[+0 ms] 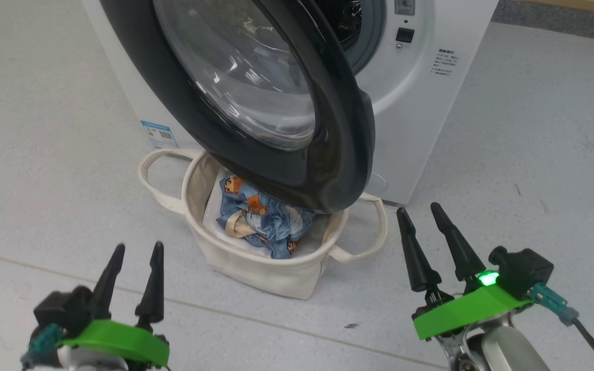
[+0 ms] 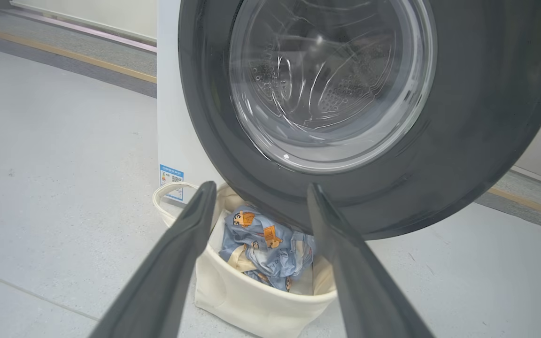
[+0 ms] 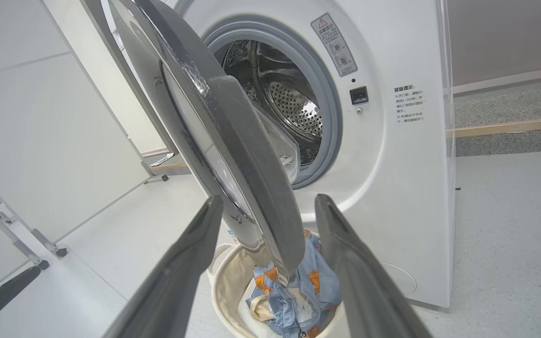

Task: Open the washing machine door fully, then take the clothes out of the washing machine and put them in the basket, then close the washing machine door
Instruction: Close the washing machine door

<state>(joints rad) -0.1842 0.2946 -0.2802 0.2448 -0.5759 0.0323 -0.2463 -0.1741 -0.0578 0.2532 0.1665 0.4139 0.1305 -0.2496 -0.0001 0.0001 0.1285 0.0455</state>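
Seen steeply from above by the head camera, the washing machine door (image 1: 245, 93) hangs open over the basket (image 1: 256, 270) at frame centre. The left wrist camera sits low and close, facing the door's glass front, with the basket at 6 o'clock. The right wrist camera, also low, sights the door edge-on, with the washing machine (image 3: 392, 188) drum at 12 o'clock. All three views share the door and basket.

Glossy black-rimmed glass door (image 1: 276, 103), cream canvas basket (image 1: 271, 268), soft printed cloth clothes (image 1: 263, 219).
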